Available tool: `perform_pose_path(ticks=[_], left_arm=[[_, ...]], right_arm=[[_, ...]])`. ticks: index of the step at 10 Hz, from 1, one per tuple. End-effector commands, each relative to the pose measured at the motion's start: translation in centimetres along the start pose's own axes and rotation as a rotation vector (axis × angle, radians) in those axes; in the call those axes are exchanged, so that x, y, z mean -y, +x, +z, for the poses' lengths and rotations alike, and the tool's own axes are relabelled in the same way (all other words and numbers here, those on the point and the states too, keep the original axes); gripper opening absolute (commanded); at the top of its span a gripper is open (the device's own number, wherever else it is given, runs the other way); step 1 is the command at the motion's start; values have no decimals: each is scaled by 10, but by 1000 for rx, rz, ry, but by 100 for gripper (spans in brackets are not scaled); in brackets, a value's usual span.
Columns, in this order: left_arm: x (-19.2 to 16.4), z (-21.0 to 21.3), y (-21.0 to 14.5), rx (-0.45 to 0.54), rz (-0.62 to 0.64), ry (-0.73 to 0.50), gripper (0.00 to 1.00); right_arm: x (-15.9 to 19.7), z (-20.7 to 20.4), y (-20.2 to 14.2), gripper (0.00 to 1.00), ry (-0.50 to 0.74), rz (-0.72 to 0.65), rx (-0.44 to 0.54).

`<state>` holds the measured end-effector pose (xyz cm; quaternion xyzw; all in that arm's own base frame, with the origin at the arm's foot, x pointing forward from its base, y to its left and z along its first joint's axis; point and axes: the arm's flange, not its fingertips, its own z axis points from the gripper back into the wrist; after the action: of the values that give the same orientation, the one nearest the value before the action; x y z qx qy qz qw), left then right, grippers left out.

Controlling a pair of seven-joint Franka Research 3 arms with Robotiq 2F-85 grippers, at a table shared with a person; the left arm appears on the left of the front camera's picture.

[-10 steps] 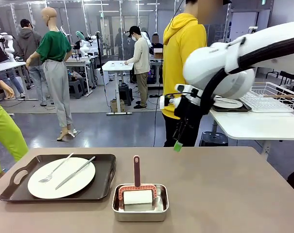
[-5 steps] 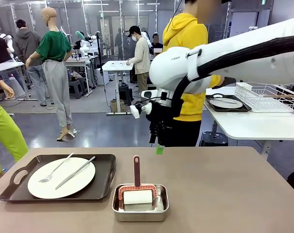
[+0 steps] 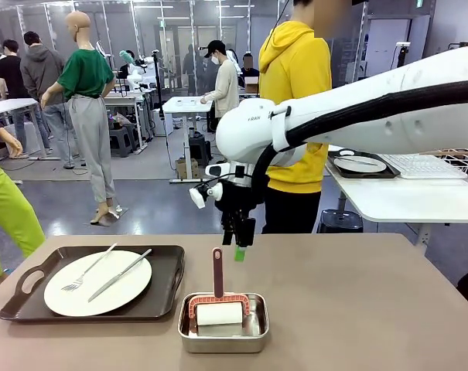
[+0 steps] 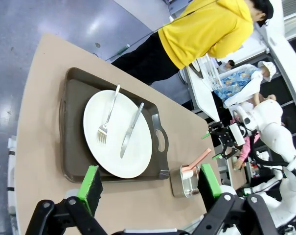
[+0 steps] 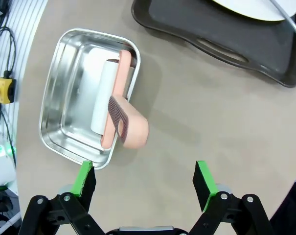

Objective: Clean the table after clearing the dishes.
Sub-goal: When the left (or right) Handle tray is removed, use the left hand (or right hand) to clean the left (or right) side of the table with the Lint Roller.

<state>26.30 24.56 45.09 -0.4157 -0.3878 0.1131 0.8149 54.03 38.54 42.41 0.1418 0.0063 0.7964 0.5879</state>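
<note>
On the left of the brown table (image 3: 357, 309), a dark tray (image 3: 165, 297) holds a white plate (image 3: 98, 283) with a fork (image 3: 87, 270) and knife (image 3: 121, 274). My right gripper (image 3: 237, 246) hangs open just above and right of the red roller's handle (image 3: 217, 270). In the right wrist view the gripper (image 5: 144, 178) is open over bare table beside the roller (image 5: 119, 105) in its steel pan (image 5: 64, 58). High over the table's end, my left gripper (image 4: 150, 181) stands open and looks down on the tray (image 4: 74, 161) and plate (image 4: 117, 134). A second tray with a plate (image 3: 361, 164) rests on the white side table.
A person in a yellow hoodie (image 3: 295, 93) stands at the far side behind my right arm. A white side table (image 3: 404, 201) with a wire rack (image 3: 431, 162) stands at the right. The right half of the brown table is bare.
My right arm has swept from the right side to the middle and come down, so its open gripper now hangs over the roller's handle. Tray, plate and pan have not moved.
</note>
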Motion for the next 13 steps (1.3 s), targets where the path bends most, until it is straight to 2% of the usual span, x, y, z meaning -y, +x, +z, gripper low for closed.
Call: perform_pose_path(ticks=[1, 4, 8, 13], left_arm=[[-2, 2, 0, -3, -12, -1, 100], [-2, 2, 0, -3, -12, -1, 100], [-2, 2, 0, -3, -12, -1, 100], [-2, 2, 0, -3, -12, -1, 100]], right_arm=[[11, -3, 19, 100, 66, -17, -35], [17, -15, 39, 100, 138, -57, -43], [16, -24, 58, 100, 172, -46, -110], [12, -39, 63, 100, 208, -62, -157]])
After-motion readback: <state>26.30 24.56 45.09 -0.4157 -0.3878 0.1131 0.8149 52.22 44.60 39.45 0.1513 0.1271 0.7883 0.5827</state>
